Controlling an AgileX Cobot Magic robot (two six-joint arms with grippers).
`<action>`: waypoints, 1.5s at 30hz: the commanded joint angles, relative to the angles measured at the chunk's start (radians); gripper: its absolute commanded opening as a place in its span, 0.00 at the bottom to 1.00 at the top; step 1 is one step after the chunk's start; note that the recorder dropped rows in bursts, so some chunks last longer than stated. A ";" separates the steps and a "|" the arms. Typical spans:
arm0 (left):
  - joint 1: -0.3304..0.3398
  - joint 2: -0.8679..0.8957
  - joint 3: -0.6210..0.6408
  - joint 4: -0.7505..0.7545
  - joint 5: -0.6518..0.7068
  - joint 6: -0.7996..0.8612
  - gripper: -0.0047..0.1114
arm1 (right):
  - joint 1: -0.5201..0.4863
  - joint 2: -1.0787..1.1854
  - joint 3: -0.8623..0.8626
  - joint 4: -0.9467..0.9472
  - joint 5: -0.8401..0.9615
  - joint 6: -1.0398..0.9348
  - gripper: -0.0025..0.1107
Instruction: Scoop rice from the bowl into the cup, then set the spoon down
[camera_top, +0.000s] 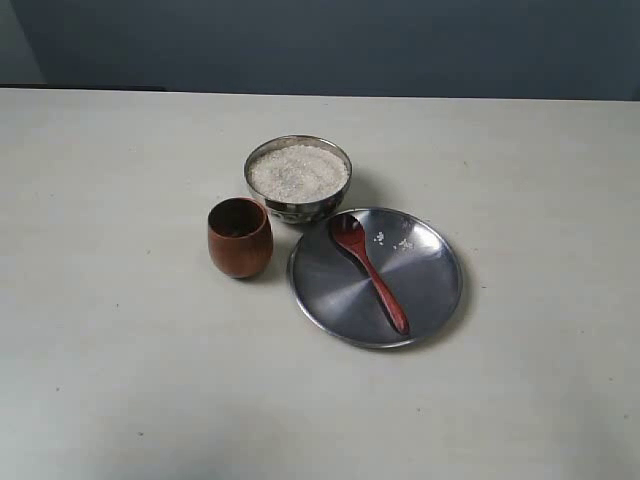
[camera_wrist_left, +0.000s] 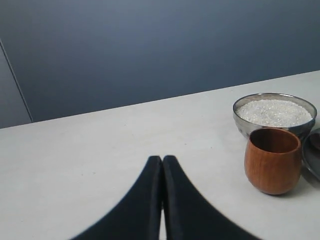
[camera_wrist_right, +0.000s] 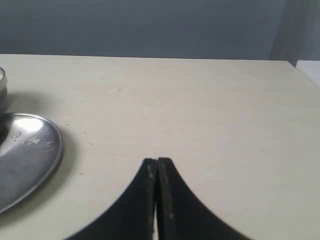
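The steel bowl (camera_top: 298, 178) stands at mid-table, heaped with white rice (camera_top: 298, 171). Just in front and left of it sits the reddish-brown wooden cup (camera_top: 240, 237). The wooden spoon (camera_top: 368, 268) lies on the flat steel plate (camera_top: 430, 290), scoop toward the bowl, with stray grains (camera_top: 392, 241) beside it. No gripper shows in the exterior view. In the left wrist view my left gripper (camera_wrist_left: 162, 159) is shut and empty over bare table, with the cup (camera_wrist_left: 273, 160) and bowl (camera_wrist_left: 274, 114) off to one side. My right gripper (camera_wrist_right: 157, 161) is shut and empty, apart from the plate (camera_wrist_right: 50, 150).
The table (camera_top: 120, 350) is pale and wide, with a dark blue-grey wall (camera_top: 320, 40) behind its far edge. In the right wrist view the table's corner edge (camera_wrist_right: 300, 67) shows.
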 joint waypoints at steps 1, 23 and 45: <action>-0.003 -0.054 0.006 -0.006 0.052 -0.010 0.04 | -0.006 -0.006 0.004 0.001 -0.003 0.000 0.02; -0.003 -0.114 0.006 0.033 0.271 -0.035 0.04 | -0.006 -0.006 0.004 0.001 -0.003 0.000 0.02; -0.003 -0.114 0.009 0.029 0.287 -0.226 0.04 | -0.006 -0.006 0.004 0.001 -0.003 0.000 0.02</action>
